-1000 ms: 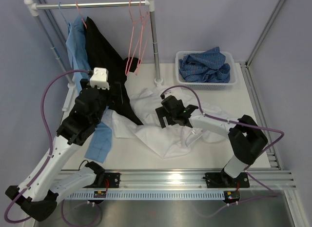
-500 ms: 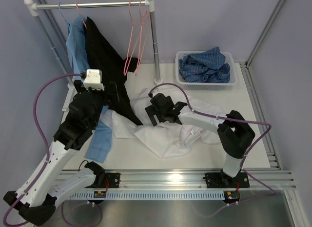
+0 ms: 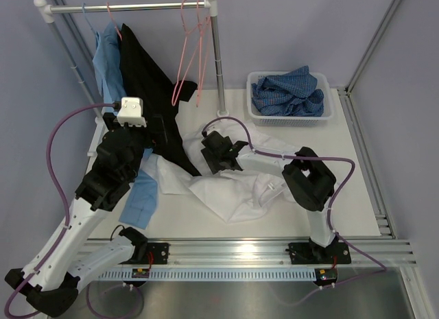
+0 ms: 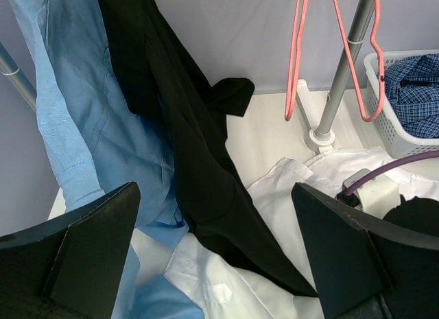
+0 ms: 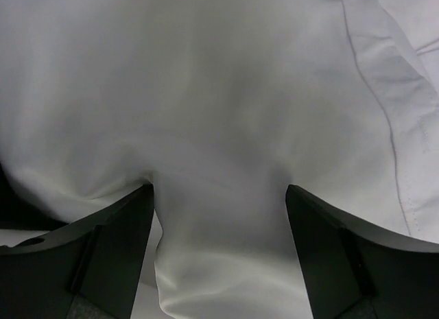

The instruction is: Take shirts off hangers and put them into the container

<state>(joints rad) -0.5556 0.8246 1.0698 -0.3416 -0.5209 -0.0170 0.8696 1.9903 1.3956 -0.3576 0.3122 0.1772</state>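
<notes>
The right fingers [image 5: 96, 264] stand apart, pressed down on the white shirt [image 5: 226, 127]. A soft fold of it rises just between them, so I think closing them would catch cloth. The shirt spreads on the surface mostly behind these fingers, toward their own arm. The left fingers [image 4: 89, 243], apart and empty, hover further off. The container [image 3: 289, 120] lies beyond the right fingers, to their right.

1. Smooth matt cloth, softly creased: white shirt [image 5: 219, 113].
2. Matt black cloth: black shirt [image 4: 199, 168].
3. Glossy pink wire: hangers [image 4: 295, 65].
4. Shiny metal: rack pole [image 3: 217, 58].
5. Perforated white plastic: basket [image 3: 288, 118].
6. Smooth matt white: desk [image 3: 363, 209].
</notes>
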